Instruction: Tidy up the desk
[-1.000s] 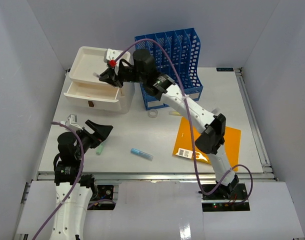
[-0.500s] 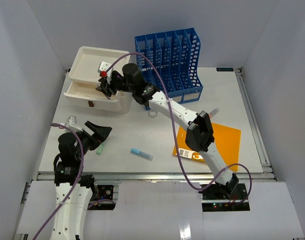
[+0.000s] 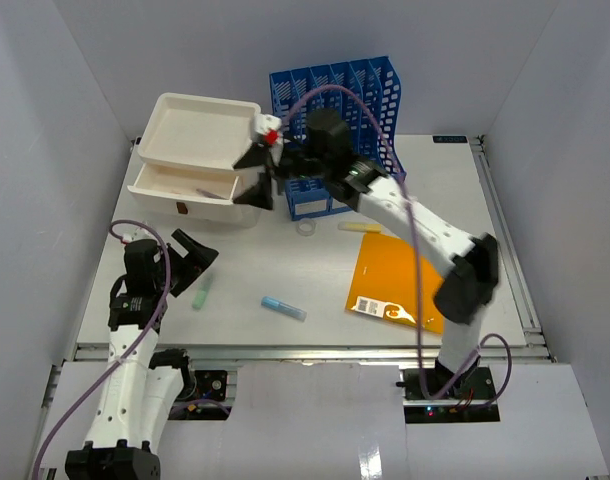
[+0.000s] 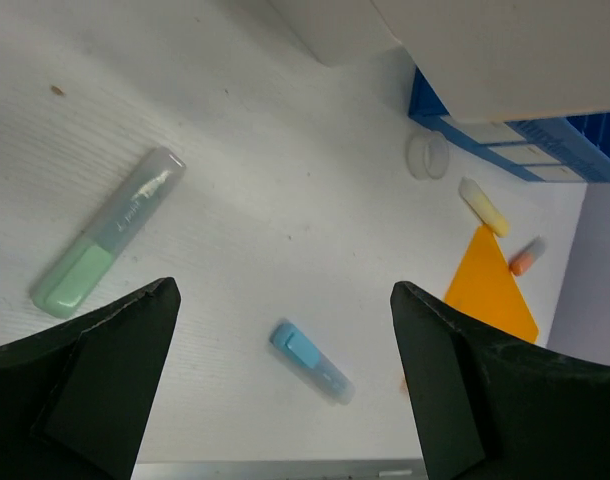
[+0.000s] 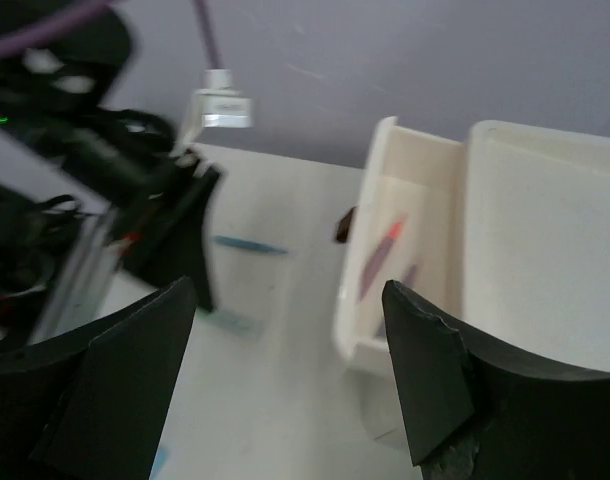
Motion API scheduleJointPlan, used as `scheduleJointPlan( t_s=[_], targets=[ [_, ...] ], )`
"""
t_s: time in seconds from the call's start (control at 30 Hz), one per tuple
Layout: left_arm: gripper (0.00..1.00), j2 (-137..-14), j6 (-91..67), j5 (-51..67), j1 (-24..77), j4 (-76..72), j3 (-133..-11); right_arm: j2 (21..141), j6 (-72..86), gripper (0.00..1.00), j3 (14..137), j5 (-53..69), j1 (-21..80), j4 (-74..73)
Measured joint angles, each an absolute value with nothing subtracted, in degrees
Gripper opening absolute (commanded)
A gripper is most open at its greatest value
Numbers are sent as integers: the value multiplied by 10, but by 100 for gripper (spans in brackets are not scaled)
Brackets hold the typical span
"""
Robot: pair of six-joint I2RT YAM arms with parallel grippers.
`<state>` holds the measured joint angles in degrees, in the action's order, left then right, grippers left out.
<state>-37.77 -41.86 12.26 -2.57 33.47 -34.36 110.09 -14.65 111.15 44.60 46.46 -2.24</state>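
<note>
The desk (image 3: 285, 265) is a white tabletop with loose stationery on it. My right gripper (image 3: 255, 175) hangs open and empty just right of the white drawer unit (image 3: 190, 140). That unit's open drawer (image 5: 405, 250) has thin pens (image 5: 380, 258) lying in it. My left gripper (image 3: 190, 255) is open and empty at the front left, above a green highlighter (image 4: 107, 232) and a blue highlighter (image 4: 310, 360). The left wrist view shows its jaws wide apart, the blue highlighter on the desk between them.
A blue file rack (image 3: 335, 100) stands at the back. An orange folder (image 3: 400, 280) lies right of centre, with a yellow highlighter (image 3: 357, 227), a clear tape ring (image 3: 305, 229) and an orange marker (image 4: 526, 258) near it. Metal rails (image 3: 505, 240) edge the desk.
My right gripper went from shut to open over the drawer and pulled back to the right. The left arm shifted slightly left.
</note>
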Motion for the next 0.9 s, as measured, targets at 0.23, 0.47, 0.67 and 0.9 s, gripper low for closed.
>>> scheduleJointPlan(
  t_s=[0.23, 0.47, 0.67, 0.9],
  targets=[
    [97, -453, -372, 39, -30, 332, -368, 705, -164, 84, 793, 639, 338, -36],
    [98, -527, -256, 19, -49, 298, -398, 540, -241, 86, 455, 755, 221, -69],
    [92, -578, -124, 35, -88, 232, -393, 475, -308, 85, 357, 784, 166, -100],
    [87, -607, 7, 46, -103, 191, -379, 457, -341, 86, 353, 806, 132, -89]
  ],
)
